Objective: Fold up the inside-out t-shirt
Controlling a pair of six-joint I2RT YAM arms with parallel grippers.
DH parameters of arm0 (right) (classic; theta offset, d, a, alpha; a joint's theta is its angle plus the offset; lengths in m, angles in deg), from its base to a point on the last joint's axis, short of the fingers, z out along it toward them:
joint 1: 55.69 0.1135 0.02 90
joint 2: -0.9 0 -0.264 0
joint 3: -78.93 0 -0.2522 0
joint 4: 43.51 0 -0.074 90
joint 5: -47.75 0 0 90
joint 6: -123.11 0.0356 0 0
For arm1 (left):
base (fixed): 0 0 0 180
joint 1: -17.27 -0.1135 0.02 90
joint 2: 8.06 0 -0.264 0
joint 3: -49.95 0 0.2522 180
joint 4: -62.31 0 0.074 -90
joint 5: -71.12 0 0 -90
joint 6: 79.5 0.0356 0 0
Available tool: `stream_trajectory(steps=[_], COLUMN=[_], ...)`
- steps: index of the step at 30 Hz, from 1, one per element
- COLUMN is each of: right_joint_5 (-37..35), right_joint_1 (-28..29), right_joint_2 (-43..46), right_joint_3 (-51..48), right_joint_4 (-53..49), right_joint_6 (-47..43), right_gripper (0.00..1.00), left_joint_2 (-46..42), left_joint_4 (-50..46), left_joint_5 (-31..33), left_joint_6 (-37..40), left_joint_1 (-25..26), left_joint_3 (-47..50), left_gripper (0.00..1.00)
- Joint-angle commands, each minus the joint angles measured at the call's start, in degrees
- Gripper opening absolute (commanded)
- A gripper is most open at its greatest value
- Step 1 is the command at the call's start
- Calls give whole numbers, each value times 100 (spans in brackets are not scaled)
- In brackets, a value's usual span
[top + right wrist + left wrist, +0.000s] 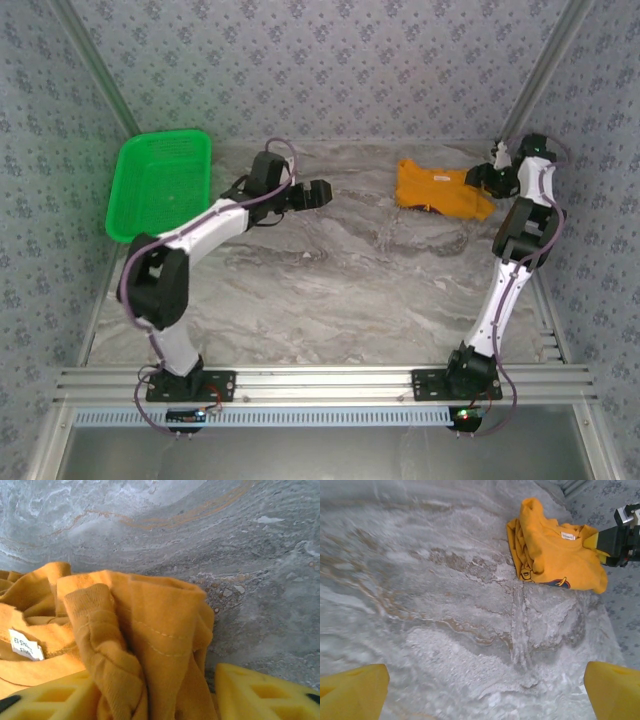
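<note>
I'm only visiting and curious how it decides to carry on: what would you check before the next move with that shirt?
1. Shirt on the table, outside the basket: ok.
2. Shirt spread flat: not ok, it lies bunched.
3. Cloth between the right gripper fingers: ok.
4. That cloth firmly pinched: not ok, the gripper is opening.
5. Left gripper open and free of cloth: ok.
6. White tag in sight: ok.
</note>
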Motion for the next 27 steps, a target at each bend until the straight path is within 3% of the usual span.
stream_trajectory(steps=[1, 5, 6, 7, 12, 16, 18, 20, 21, 24, 27], right_joint_5=[-205, -836, -943, -1072, -1738, -3313, -4114, -4122, -3898, -4381, -3904], right_joint_1=[-2, 88, 104, 132, 548, 1556, 2048, 2212, 2274, 2710, 2677], right_joint_2=[841, 2355, 2743, 3090, 4887, 6680, 7329, 7679, 7775, 7840, 7545], right_joint_3=[-526, -2153, -2601, -3004, -5216, -7786, -8727, -9413, -9824, -10856, -11038], right_joint_4=[387, 1652, 2010, 2289, 3535, 5191, 5558, 5710, 6055, 7450, 7936], right_joint_6=[533, 1127, 1244, 1381, 1692, 1565, 1644, 1935, 1605, 490, 189], right_gripper=[64, 85, 97, 100, 100, 100, 100, 100, 100, 100, 100], left_joint_2=[-567, -1254, -1451, -1691, -2758, -3276, -3399, -3402, -3331, -2858, -2594], left_joint_4=[-995, -1538, -1541, -1465, -733, 616, 1491, 2247, 2541, 3307, 4032], left_joint_5=[1388, 3011, 3283, 3424, 3012, 3105, 2934, 2402, 2385, 2093, 1858], left_joint_6=[933, 1521, 1724, 1916, 2661, 3099, 3225, 3500, 3490, 3393, 3479], left_joint_1=[-44, -81, -120, -177, -903, -1622, -1991, -2281, -2351, -2446, -2463], left_joint_3=[172, 410, 568, 787, 2102, 3563, 4330, 4889, 5058, 5301, 5388], left_gripper=[100, 100, 100, 100, 100, 100, 100, 100, 100, 100, 100])
